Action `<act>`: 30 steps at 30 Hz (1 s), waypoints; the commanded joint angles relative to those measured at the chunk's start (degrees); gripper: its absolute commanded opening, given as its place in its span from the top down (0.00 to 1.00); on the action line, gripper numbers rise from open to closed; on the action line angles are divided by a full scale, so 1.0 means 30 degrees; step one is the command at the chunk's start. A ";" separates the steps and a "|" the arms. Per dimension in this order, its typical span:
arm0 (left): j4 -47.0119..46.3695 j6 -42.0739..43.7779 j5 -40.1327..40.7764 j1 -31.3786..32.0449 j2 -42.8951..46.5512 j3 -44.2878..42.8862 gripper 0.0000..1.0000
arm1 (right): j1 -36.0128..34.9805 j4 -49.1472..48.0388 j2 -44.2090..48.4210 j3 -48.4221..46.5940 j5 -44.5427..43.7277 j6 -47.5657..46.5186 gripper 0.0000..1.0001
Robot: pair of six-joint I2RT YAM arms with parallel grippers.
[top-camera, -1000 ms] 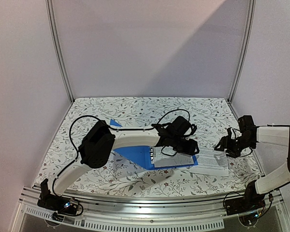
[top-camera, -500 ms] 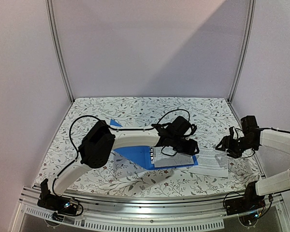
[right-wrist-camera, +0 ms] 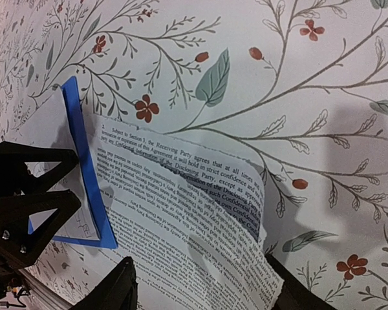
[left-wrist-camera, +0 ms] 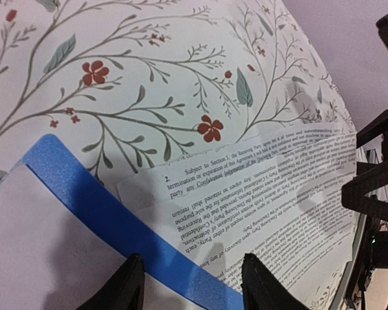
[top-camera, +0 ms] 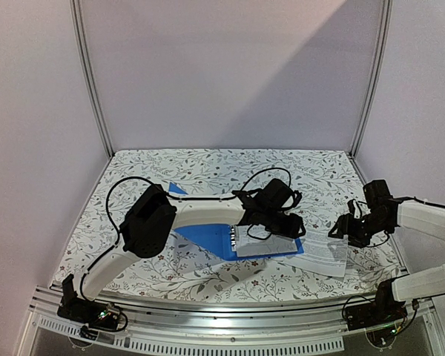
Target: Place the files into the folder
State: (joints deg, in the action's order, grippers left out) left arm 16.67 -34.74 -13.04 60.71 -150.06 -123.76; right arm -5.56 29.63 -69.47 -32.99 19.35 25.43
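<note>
The blue folder (top-camera: 208, 239) lies open at the table's middle with a white sheet (top-camera: 263, 243) on its right half. The files (top-camera: 322, 252), printed sheets, lie to its right and overlap its right edge. My left gripper (top-camera: 293, 226) hovers open over that edge. In the left wrist view the gripper (left-wrist-camera: 194, 287) straddles the folder's blue rim (left-wrist-camera: 103, 213) beside the files (left-wrist-camera: 278, 206). My right gripper (top-camera: 347, 231) is open at the files' right edge. In the right wrist view the gripper (right-wrist-camera: 204, 294) spans the files (right-wrist-camera: 181, 200), whose right edge curls upward.
The floral tablecloth (top-camera: 222, 167) covers the table. Metal frame posts (top-camera: 89, 74) stand at the back corners against pale walls. A blue corner (top-camera: 176, 188) shows behind the left arm. The left gripper's black frame (right-wrist-camera: 26, 206) shows in the right wrist view.
My right gripper has moved only slightly at the files' right edge. The files have shifted slightly toward the folder and their right edge has lifted. The left arm has not moved.
</note>
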 commanded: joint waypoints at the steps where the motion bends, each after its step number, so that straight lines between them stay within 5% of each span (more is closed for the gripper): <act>1: 0.0948 -0.0003 0.0243 -0.0298 0.0212 0.0573 0.48 | -0.0327 0.0994 0.0662 -0.0477 -0.0487 0.0087 0.37; 30: 0.0822 0.0024 0.0209 -0.0314 0.0263 0.0733 0.48 | -0.2767 0.2374 0.1302 -0.1541 -0.0747 0.1422 0.41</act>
State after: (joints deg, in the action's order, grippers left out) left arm 16.32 -34.74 -13.04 60.69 -149.95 -123.39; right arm -12.91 34.54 -66.32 -36.38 18.57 28.67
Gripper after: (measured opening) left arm 0.519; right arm 0.590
